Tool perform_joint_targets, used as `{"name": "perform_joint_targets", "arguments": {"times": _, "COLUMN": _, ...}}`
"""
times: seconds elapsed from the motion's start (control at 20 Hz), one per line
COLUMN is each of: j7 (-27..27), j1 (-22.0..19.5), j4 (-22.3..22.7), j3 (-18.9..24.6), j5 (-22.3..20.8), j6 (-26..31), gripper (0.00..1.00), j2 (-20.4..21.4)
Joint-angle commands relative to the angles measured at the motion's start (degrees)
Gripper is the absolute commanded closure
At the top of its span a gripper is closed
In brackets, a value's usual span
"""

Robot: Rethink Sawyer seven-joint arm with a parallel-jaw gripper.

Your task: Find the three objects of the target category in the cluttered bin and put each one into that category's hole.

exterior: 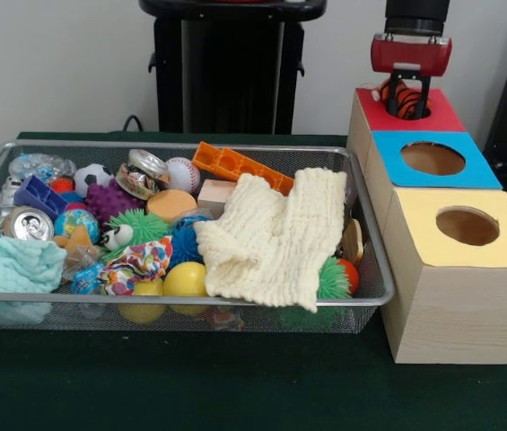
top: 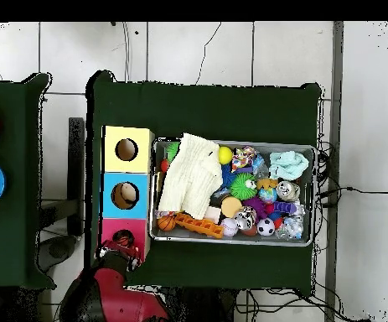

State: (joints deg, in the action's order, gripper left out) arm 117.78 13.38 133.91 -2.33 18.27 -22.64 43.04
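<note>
Green desk [exterior: 190, 386] up front, then mesh bin [exterior: 374, 269] packed w/ balls, cans, cloths. My gripper [exterior: 409, 101] sits over red box's hole [exterior: 412, 111], an orange item betw. its tips; can't tell if clenched or released. Blue box's hole [top: 124, 195] shows something inside; more to find, I'd judge.

No legible txt, labels, brands or nos. anywhere in either view.
</note>
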Motion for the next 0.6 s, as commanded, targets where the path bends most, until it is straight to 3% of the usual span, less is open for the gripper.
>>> {"name": "perform_joint_targets", "arguments": {"times": 0.05, "j7": 9.0, "j1": -0.1, "j4": 1.8, "j3": 0.2, "j5": 0.3, "j6": 7.1, "gripper": 0.00, "j2": 1.6}}
{"name": "perform_joint_targets", "arguments": {"times": 0.6, "j7": 9.3, "j1": -0.5, "j4": 1.9, "j3": 0.5, "j5": 0.2, "j6": 7.5, "gripper": 0.00, "j2": 2.3}}
